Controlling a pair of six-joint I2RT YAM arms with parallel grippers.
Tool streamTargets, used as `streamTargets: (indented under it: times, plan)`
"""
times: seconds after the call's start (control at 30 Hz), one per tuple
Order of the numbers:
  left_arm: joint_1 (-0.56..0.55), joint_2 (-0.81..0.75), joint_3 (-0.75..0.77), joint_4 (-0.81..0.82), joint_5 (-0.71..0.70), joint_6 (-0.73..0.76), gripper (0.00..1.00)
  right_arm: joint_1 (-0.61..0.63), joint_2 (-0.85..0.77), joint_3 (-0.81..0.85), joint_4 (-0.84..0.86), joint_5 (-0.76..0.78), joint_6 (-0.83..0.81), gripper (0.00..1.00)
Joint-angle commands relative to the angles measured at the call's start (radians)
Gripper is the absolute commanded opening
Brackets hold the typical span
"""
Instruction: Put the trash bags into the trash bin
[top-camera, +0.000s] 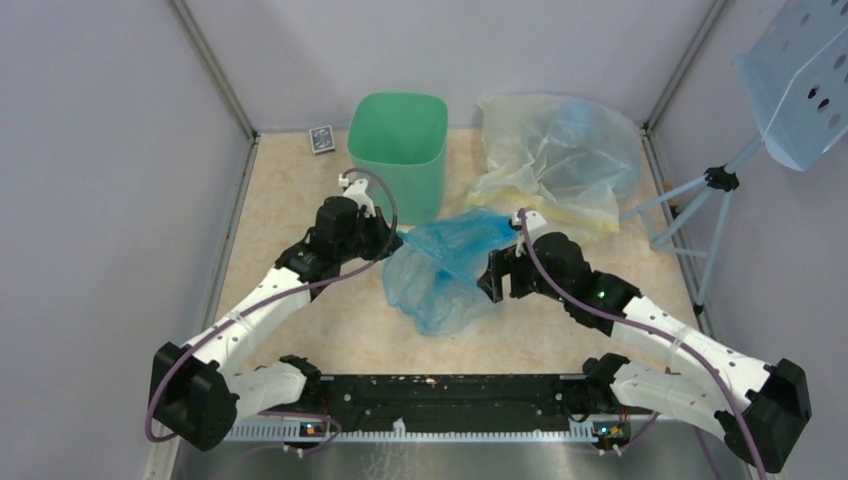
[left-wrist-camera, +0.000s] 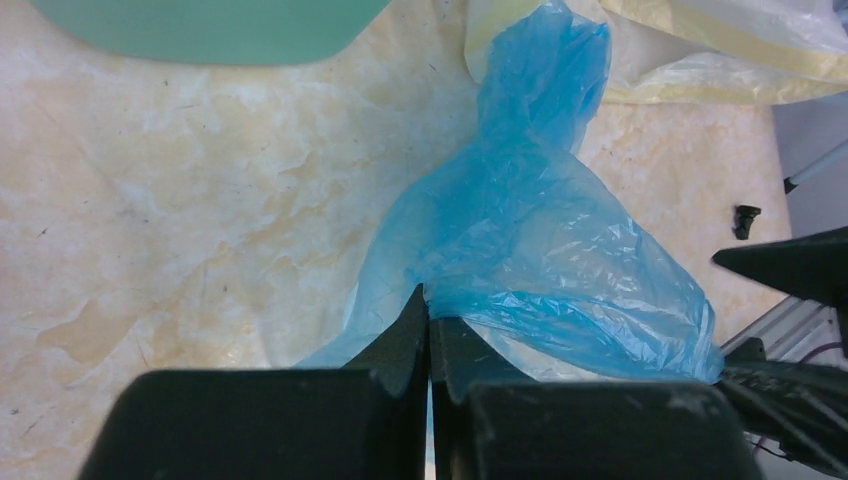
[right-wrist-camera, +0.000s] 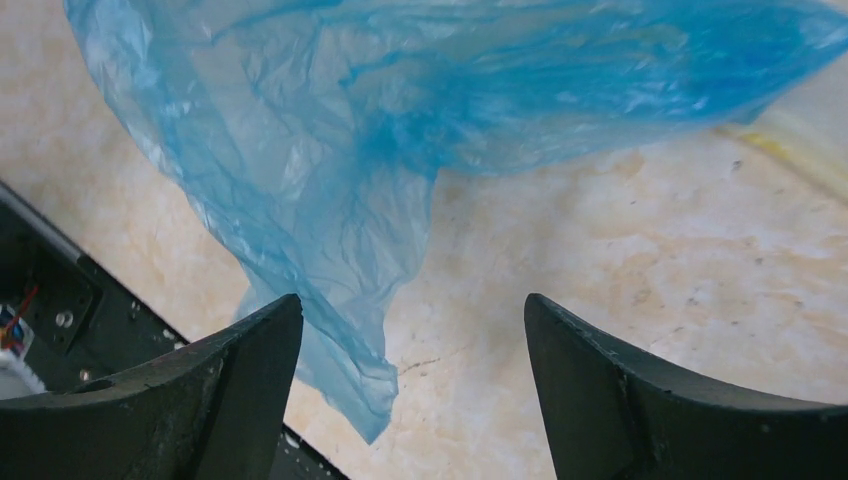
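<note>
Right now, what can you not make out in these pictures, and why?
Pile of bags, top view: translucent layers overlap, so their number is unclear.
Small dark box, top view: too small to read.
Green bin, left wrist view: cut off by the top edge.
Blue bag, right wrist view: upper part leaves the frame.

I see a beige, marbled desk (top-camera: 280, 190) enclosed by plain grey walls (top-camera: 100, 150). A small dark card box (top-camera: 321, 139) lies flat at its far edge, close to the back wall. Off the desk's right side stands a pale blue tripod (top-camera: 722, 180) carrying a tilted, perforated light blue panel (top-camera: 805, 85). A black rail (top-camera: 450, 390) runs along the near edge.
</note>
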Motion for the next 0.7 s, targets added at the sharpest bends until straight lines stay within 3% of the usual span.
streamTargets:
  times: [0.0,0.47,0.67]
  plan:
    - [0.034,0.009,-0.014,0.071,0.085,-0.040,0.00,0.038,-0.016,-0.059,0.134,-0.114,0.023,0.82]
    - [0.062,0.068,-0.026,0.107,0.092,-0.069,0.00,0.114,-0.128,-0.180,0.230,-0.102,0.056,0.85]
    - [0.067,0.058,-0.019,0.104,0.115,-0.078,0.00,0.292,0.000,-0.162,0.279,0.132,0.053,0.86]
